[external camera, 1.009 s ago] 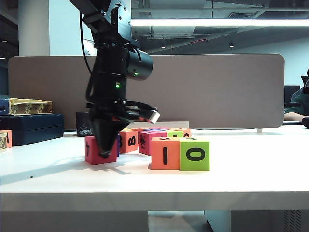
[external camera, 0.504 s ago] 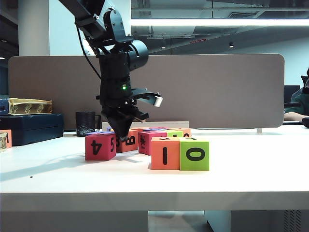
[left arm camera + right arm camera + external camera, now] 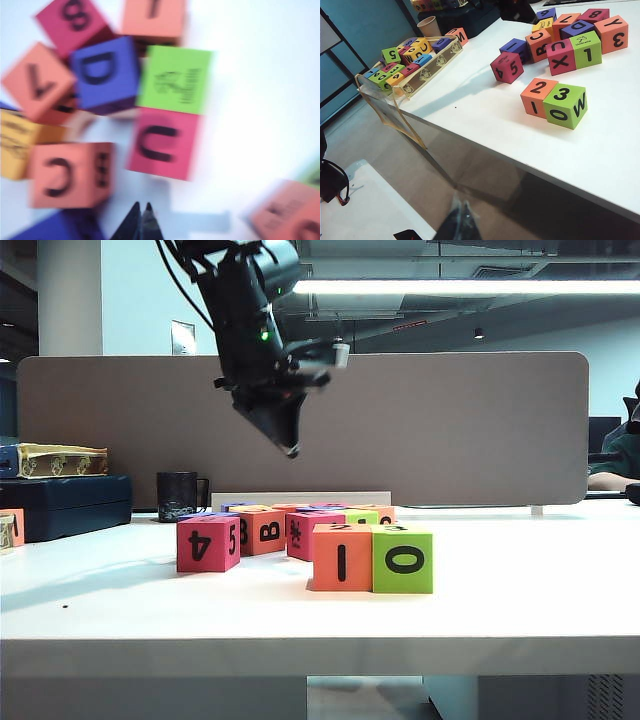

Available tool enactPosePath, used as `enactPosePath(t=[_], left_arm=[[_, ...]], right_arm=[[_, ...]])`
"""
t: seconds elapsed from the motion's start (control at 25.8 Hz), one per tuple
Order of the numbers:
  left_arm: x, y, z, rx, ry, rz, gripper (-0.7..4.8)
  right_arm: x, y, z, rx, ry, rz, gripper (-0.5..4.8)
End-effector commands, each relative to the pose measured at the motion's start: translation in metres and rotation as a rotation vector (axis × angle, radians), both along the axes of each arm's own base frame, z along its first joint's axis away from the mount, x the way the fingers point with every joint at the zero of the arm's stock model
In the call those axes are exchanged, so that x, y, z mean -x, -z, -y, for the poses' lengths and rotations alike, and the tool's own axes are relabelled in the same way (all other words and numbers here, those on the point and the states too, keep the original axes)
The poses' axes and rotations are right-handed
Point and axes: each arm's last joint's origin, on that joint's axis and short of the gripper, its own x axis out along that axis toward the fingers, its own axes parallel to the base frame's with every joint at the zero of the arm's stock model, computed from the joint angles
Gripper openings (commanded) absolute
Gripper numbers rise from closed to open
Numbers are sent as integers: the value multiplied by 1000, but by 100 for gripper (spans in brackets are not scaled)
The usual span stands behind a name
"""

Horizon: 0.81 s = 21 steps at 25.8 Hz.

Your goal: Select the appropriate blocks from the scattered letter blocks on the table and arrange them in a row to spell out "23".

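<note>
An orange block [image 3: 341, 557] and a lime green block [image 3: 403, 559] stand touching in a row near the front of the table [image 3: 520, 590]. Seen from the exterior, they show "I" and "O". In the right wrist view the orange block [image 3: 539, 96] has "2" on top and the green block [image 3: 564, 105] has "3". My left gripper [image 3: 292, 452] hangs high above the block cluster, shut and empty; its wrist view shows the shut tips [image 3: 141, 206] over scattered blocks, blurred. My right gripper [image 3: 461, 205] is shut, off the table's edge above the floor.
A red "4/5" block [image 3: 208, 542] stands left of the pair. Behind the pair is a cluster of blocks [image 3: 570, 35]. A tray of blocks [image 3: 410, 60], a paper cup [image 3: 429, 25], a black mug [image 3: 178, 495] and dark cases [image 3: 65, 505] stand at the left.
My left gripper has risen from table level beside the red "4/5" block to high above the cluster, drifting right, shut throughout. The red "4/5" block has been turned and pushed back slightly; the other blocks have stayed put.
</note>
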Motion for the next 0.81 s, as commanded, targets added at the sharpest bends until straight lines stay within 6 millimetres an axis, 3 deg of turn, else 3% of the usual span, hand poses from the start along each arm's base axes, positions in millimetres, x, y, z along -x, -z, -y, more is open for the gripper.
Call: enactPosePath(t=[0.04, 0.23, 0.31, 0.47, 0.62, 0.66, 0.81], left_arm=[[17, -15, 1, 25, -7, -69, -6], [52, -59, -6, 30, 20, -41, -6], [77, -96, -18, 73, 30, 31, -6], [106, -127, -36, 97, 25, 80, -6], [135, -144, -56, 116, 14, 115, -6], [150, -149, -66, 134, 3, 125, -6], [191, -150, -91, 165, -17, 138, -6]], right_arm=[[0, -1, 0, 1, -3, 11, -1], [0, -1, 0, 1, -2, 12, -1], [0, -2, 0, 2, -2, 13, -1], [0, -2, 0, 2, -2, 13, -1], [0, -2, 0, 3, 0, 14, -1], [-1, -1, 1, 12, 22, 13, -1], [-1, -1, 1, 19, 41, 13, -1]])
